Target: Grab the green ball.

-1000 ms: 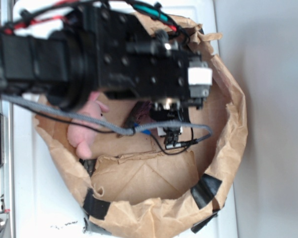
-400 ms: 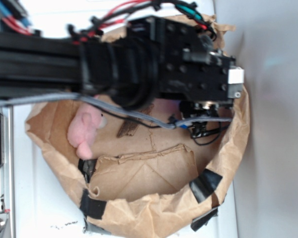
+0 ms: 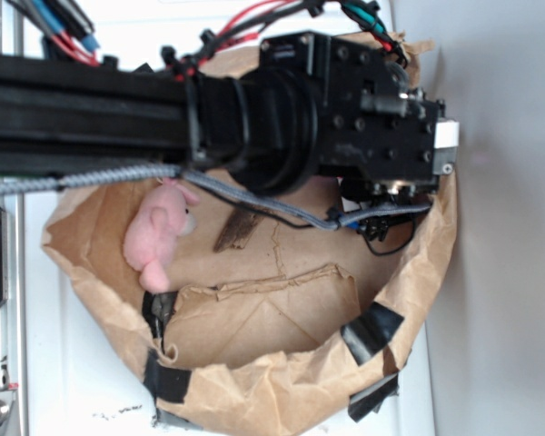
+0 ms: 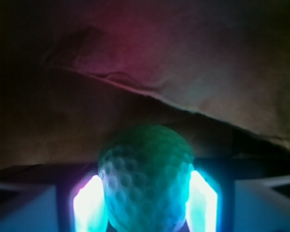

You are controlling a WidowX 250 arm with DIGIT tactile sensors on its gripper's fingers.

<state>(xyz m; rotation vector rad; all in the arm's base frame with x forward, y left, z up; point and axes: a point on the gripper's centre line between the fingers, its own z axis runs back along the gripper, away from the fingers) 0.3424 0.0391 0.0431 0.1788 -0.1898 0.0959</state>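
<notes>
Exterior and wrist views of one moment in the ball-grasping task. The black robot arm (image 3: 254, 118) reached across a crumpled brown paper bag with black tape patches (image 3: 282, 391), its wrist set over the bag's far right rim. The gripper (image 4: 145, 203) could be judged only from the wrist view, since the arm's body hid its tips in the exterior view. There, the small mint-green dimpled ball (image 4: 145, 179) sat directly between the two glowing fingers (image 4: 89, 205), one on each side and both touching or very nearly touching it; the gripper therefore appeared clenched on the ball. Creased brown paper lay close behind the ball, so the ball was low in the bag near its wall.

A pink plush toy (image 3: 156, 238) and a dark brown scrap (image 3: 236, 229) lay on the bag floor, well apart from the gripper.

Progress, as a judgement: approach and closure looked complete. What remained was to confirm the hold by lifting the ball clear of the paper.
</notes>
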